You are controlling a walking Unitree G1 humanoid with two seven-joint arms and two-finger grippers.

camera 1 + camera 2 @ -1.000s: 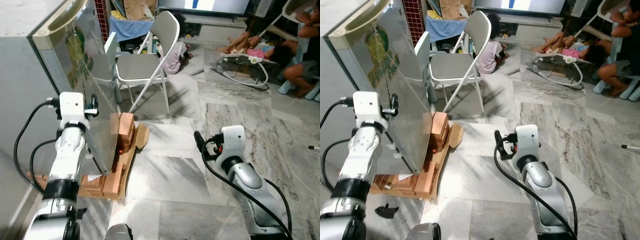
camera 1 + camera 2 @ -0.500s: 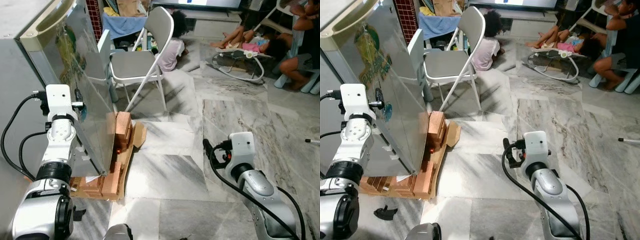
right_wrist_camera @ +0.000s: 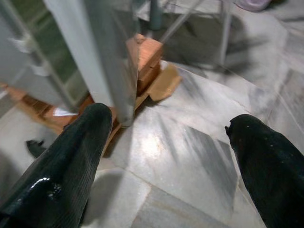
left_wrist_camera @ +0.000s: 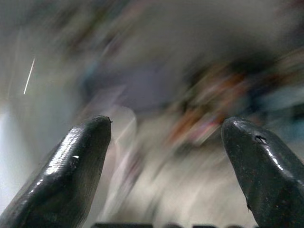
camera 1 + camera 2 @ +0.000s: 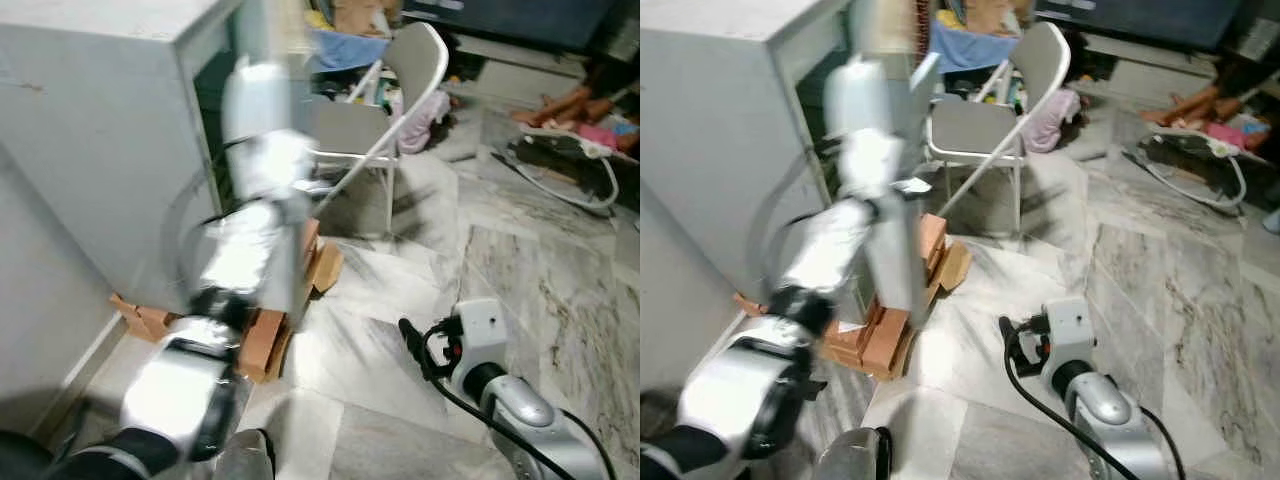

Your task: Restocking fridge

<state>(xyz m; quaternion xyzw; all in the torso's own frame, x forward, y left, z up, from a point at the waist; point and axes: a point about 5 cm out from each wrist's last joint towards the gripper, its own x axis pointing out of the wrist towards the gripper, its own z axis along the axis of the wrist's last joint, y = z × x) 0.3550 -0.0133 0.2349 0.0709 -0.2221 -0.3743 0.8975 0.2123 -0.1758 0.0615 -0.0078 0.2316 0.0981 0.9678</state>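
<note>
**Fridge with door ajar, left arm smeared by motion**

Blur hides most of the left arm in the head views: it shows as a pale streak rising from the lower left corner up across the fridge door, and its gripper cannot be made out there. In the left wrist view the left gripper is sharp while all beyond it is smeared colour; its two black fingers stand wide apart with nothing between them. The right gripper is likewise released, its two fingers well apart over the marble floor. The right arm sits low on the right, its wrist housing white with a black cable looping beside it; the lower arm is cut off by the frame edge.

One fridge, a grey box, stands at the left on a bed of reddish bricks; their count cannot be told. The door stands open edge-on, and the dark interior behind it is too blurred to read. One flat piece of cardboard lies by the bricks. One grey folding chair stands just beyond the door. At the far right a person's legs are partly visible, cut by the frame, near one bouncer seat on the floor.
</note>
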